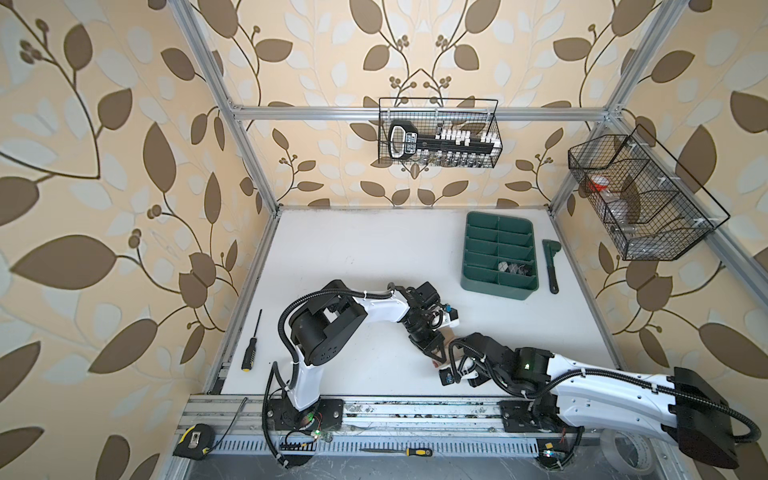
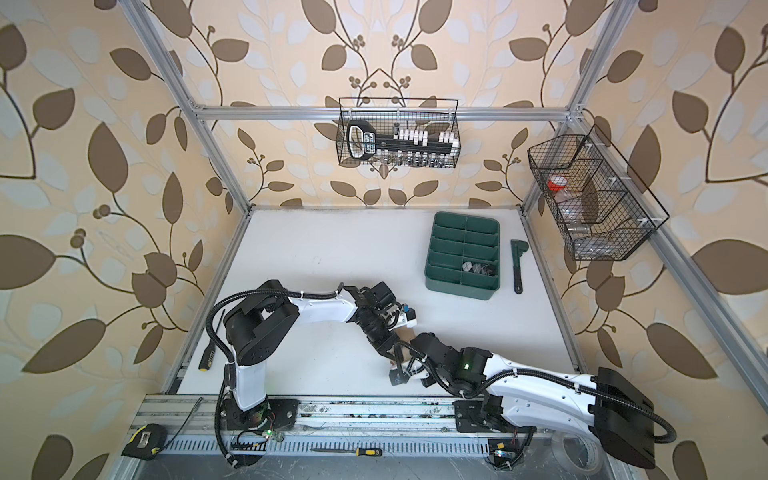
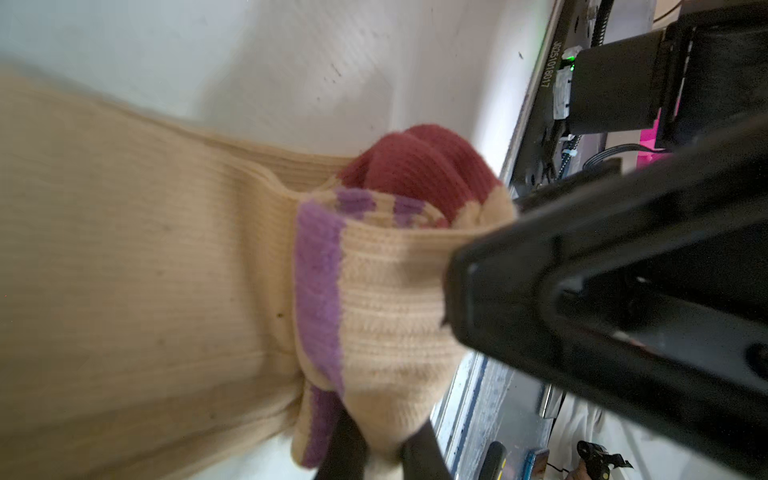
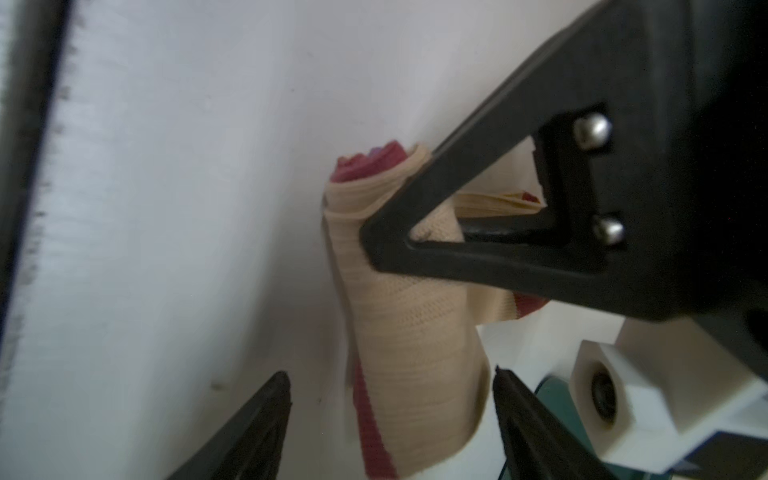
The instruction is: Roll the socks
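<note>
The beige sock (image 3: pixel 386 299) with purple stripes and a maroon end is partly rolled; its unrolled length (image 3: pixel 124 270) lies flat on the white table. My left gripper (image 3: pixel 382 440) is shut on the roll, pinching fabric between its fingers. In both top views only a scrap of beige (image 1: pixel 451 337) (image 2: pixel 405 332) shows between the two wrists. My right gripper (image 4: pixel 390 374) is open, one finger on each side of the roll's end (image 4: pixel 419 374), not touching. A dark sock with grey-white diamonds (image 1: pixel 513 268) lies in a tray compartment.
The green divided tray (image 1: pixel 478 282) stands at the back right with a dark green tool (image 1: pixel 552 266) beside it. A screwdriver (image 1: pixel 251 345) lies at the left edge. A tape measure (image 1: pixel 193 440) and small screwdriver (image 1: pixel 399 451) rest on the front rail. Wire baskets (image 1: pixel 438 133) (image 1: pixel 640 199) hang above.
</note>
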Motion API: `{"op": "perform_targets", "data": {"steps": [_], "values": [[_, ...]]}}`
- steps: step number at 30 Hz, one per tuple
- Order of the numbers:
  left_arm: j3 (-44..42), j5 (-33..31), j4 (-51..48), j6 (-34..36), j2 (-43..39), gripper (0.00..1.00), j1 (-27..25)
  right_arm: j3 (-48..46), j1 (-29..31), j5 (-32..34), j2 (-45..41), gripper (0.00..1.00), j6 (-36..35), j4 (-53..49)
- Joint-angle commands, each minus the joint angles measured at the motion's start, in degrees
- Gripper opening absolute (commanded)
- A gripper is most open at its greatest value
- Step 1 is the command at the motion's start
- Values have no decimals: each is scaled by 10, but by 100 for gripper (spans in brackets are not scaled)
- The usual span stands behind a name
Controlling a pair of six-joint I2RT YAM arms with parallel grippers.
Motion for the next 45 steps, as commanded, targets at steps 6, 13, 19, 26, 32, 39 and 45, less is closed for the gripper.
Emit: {"op": "perform_targets", "data": {"steps": [6,13,19,26,32,39,45], "values": [[-22,-47,-7,-1,8,0,7,6,-47,-36,93,67,6,90],[-24,-55,0,-6,-1,0,11,33,-38,-41,118,13,34,32],[-32,-73,19,-20,-37,7,38,32,-30,-70,96,0,43,-13],[-51,-155,30,-19,-152,48,75,76,-51,-169,145,0,82,-112],[-92,-327,21,37,-363,57,103,141,-98,-268,222,0,120,-178],[-142,-391,-13,229,-563,54,71,264,-144,-337,371,0,160,-280],[-238,-499,14,394,-677,66,-83,367,-153,-352,490,0,206,-355]]}}
